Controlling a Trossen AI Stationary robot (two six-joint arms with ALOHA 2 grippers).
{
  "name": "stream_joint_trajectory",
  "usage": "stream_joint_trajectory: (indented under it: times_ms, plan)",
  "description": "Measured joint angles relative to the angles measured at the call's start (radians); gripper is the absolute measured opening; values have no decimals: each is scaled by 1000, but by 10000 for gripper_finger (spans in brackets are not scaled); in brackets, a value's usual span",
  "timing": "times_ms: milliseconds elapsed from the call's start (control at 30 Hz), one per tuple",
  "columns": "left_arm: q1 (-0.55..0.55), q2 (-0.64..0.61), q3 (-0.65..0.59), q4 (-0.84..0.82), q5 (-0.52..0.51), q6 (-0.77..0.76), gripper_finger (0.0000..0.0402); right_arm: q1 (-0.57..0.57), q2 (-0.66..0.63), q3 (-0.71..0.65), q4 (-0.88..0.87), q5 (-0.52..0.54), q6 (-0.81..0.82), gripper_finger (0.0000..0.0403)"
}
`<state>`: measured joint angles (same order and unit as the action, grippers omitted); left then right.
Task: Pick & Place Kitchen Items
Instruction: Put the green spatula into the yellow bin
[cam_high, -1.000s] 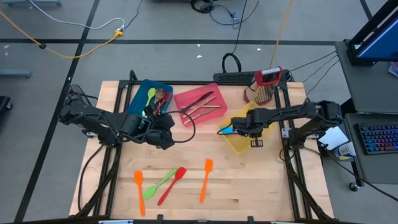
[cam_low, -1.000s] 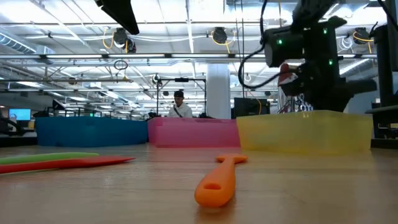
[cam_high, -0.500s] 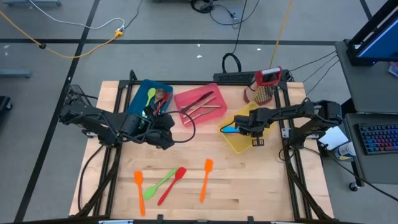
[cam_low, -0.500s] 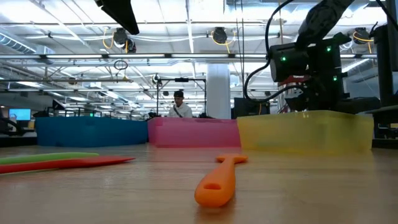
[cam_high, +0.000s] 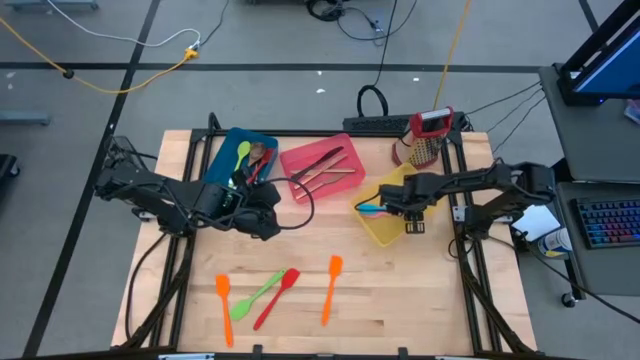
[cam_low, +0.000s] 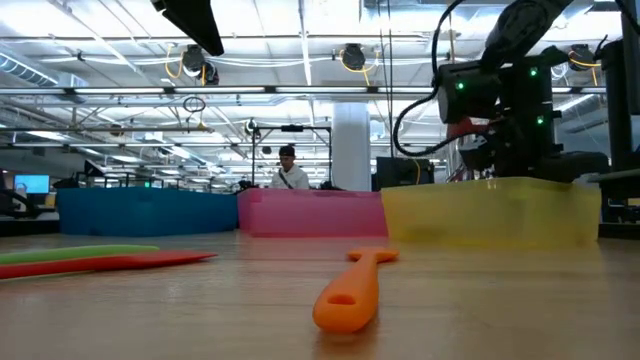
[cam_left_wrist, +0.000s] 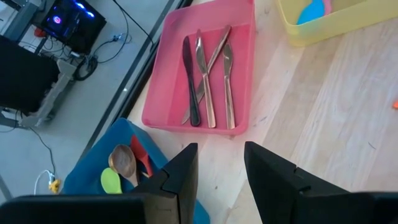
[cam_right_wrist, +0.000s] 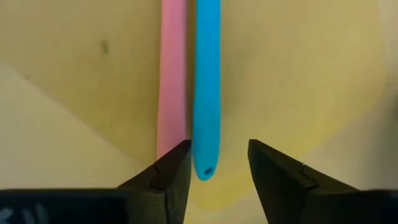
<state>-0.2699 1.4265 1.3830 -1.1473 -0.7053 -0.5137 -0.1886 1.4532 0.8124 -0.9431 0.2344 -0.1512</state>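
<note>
— Where is the right gripper (cam_high: 400, 208)?

— Over the yellow bin (cam_high: 384, 232) near the table's right edge, fingers apart and empty. Inside lie a blue utensil (cam_right_wrist: 206, 87) and a pink utensil (cam_right_wrist: 172, 81), side by side, parallel, the blue handle's end between the fingers.

— And the left gripper (cam_left_wrist: 219, 163)?

— Fingers apart, empty, near the blue bin (cam_high: 226, 155) at the far edge. Four utensils lie by the near edge; the orange spatula (cam_high: 330, 288) runs near-to-far.

Pale wood table (cam_high: 400, 290), translucent yellow plastic bin (cam_high: 385, 228), coppery metal cutlery (cam_left_wrist: 211, 78)
</note>
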Motion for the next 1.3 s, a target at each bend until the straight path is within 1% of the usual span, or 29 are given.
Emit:
stream_joint_trajectory:
  times_ms: [300, 433, 667, 733, 833, 933, 1100, 1167, 1300]
  plan:
    - [-34, 0, 0, -1, 1, -86, 136, 0, -134, 0, 0, -2, 106, 132]
    - [-67, 0, 0, -1, 13, -156, 136, 0, -211, 0, 18, -3, 149, 130]
    - [-141, 0, 0, -15, 35, -264, 136, 0, -330, 0, 62, -3, 158, 130]
    - [-163, 0, 0, -16, 47, -289, 136, 0, -355, 0, 94, -3, 194, 130]
    - [-194, 0, 0, -17, 72, -323, 136, 1, -391, 0, 192, -7, 216, 130]
    - [-225, 0, 0, -17, 79, -356, 136, 2, -413, 0, 322, -46, 195, 130]
    - [-276, 0, -8, -10, 82, -392, 136, 2, -421, 0, 572, -179, 164, 130]
    - [-293, 0, -28, -8, 105, -416, 136, 2, -420, -5, 681, -239, 166, 130]
    - [-329, 0, -93, 3, 146, -497, 136, 2, -419, -75, 945, -337, 193, 130]
